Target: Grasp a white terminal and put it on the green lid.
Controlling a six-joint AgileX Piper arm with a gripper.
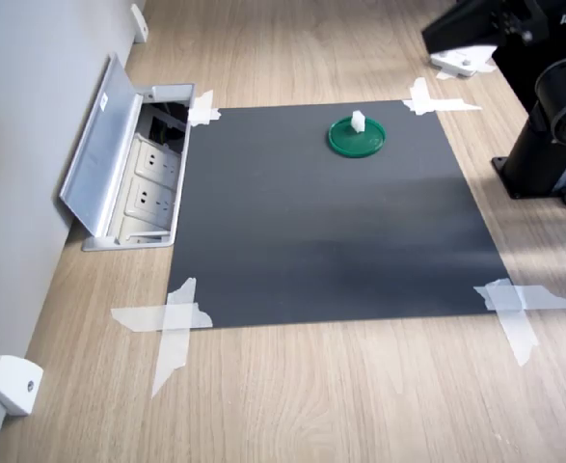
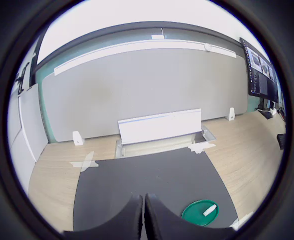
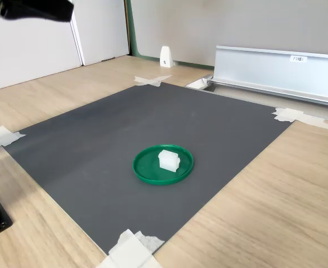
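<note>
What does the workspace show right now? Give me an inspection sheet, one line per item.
Surface: black mat taped at its corners to a wooden table.
Job's things: white terminal sits inside the green lid, near its middle.
Clutter: white bracket by the wall; nothing else loose on the mat.
Gripper: gripper shut and empty in the wrist view, well away from the lid.
Cables: some by the monitor and in the socket box.
Surroundings: open socket box with raised lid; grey partition wall; monitor.

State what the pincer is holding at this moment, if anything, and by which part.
Nothing: the pincer is shut and empty, raised away from the white terminal, which rests on the green lid.
</note>
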